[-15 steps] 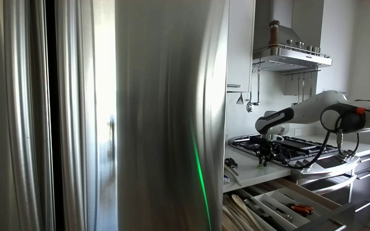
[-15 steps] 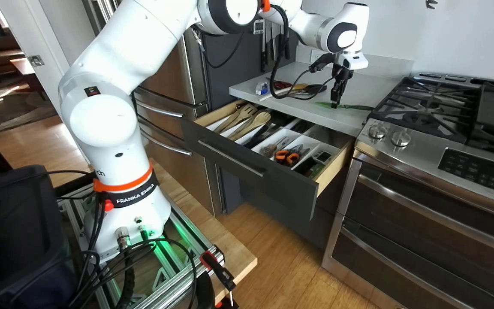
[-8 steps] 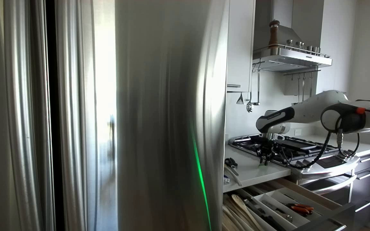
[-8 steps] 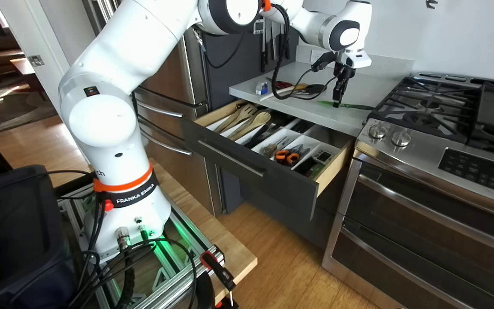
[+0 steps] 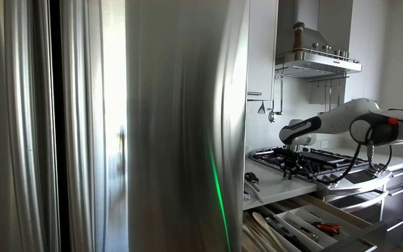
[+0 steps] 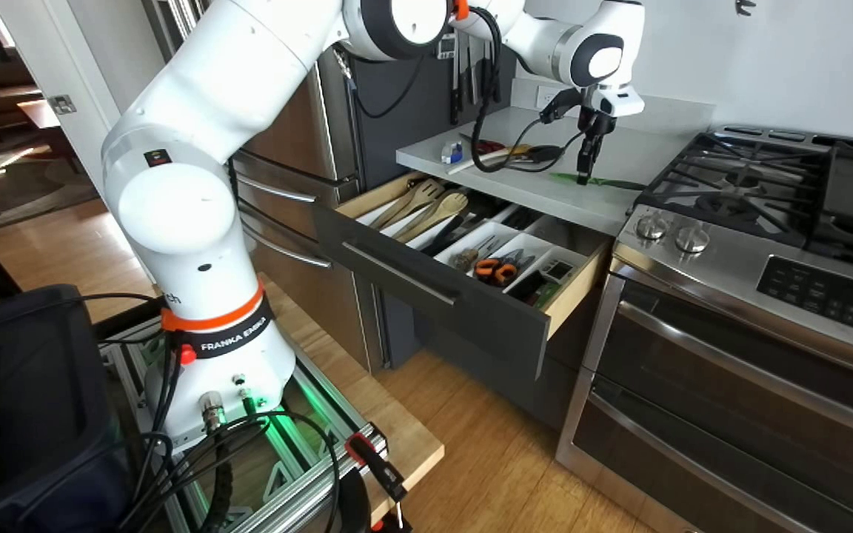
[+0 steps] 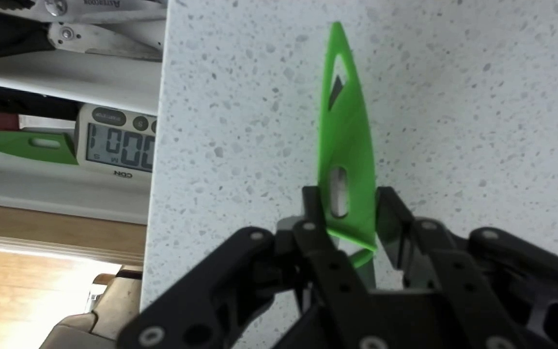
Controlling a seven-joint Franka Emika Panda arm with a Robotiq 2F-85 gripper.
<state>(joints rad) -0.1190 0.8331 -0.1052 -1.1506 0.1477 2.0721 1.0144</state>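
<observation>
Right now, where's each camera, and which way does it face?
In an exterior view, the camera sits by the fridge, facing past it to the stove; outer arm shows.
In an exterior view, it sits high near the robot's base, facing the open drawer; most of the arm shows.
The wrist view, above the jaws, which show, looks down at a pointed green piece.
Both exterior views share drawer, stove and jaws.
</observation>
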